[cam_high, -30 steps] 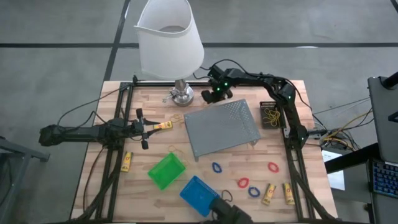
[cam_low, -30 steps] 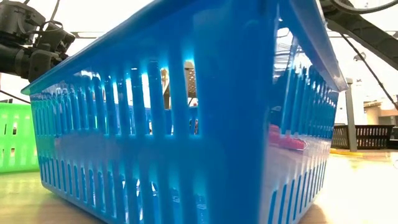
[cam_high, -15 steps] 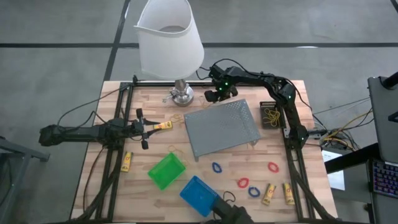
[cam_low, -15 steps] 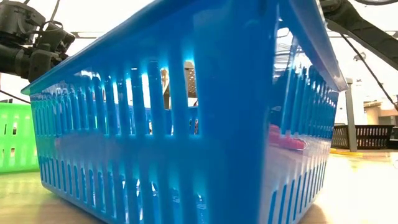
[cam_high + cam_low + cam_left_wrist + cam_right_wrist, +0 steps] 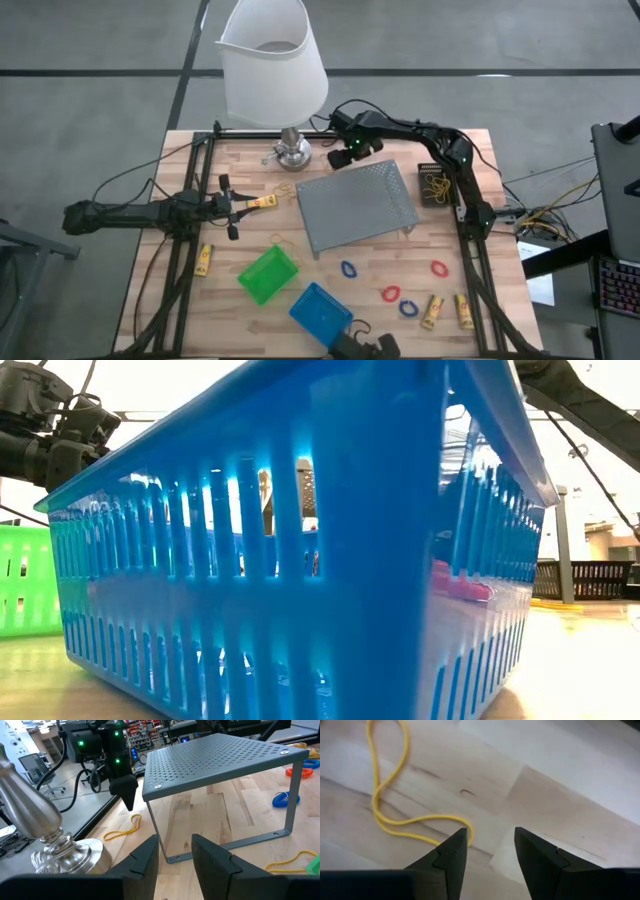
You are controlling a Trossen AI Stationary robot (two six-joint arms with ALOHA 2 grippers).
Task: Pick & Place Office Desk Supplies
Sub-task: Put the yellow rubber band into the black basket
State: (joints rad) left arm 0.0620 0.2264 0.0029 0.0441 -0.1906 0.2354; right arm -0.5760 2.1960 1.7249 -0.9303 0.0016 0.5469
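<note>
My right gripper (image 5: 351, 152) hangs open, pointing down, at the far side between the lamp base and the grey tray's far corner. A yellow rubber band (image 5: 385, 815) lies on the wood below it, one end passing behind a fingertip (image 5: 455, 845). My left gripper (image 5: 236, 205) waits open at the left, with a yellow stick (image 5: 263, 202) on the table just ahead of it. Other yellow sticks (image 5: 432, 312), red loops (image 5: 390, 294) and blue loops (image 5: 348, 269) lie near the front. The green bin (image 5: 268, 275), blue bin (image 5: 320, 310) and black bin (image 5: 435, 185) stand on the table.
The white-shaded lamp (image 5: 275, 75) stands at the far edge on its metal base (image 5: 292, 152). The grey mesh tray (image 5: 358, 205) stands on legs at the middle. The blue bin (image 5: 300, 560) blocks most of the low view. Black frame rails run along both table sides.
My right gripper has tipped at the wrist and shifted a little toward the table's right, staying by the tray's far corner. The left arm and the supplies have kept still.
</note>
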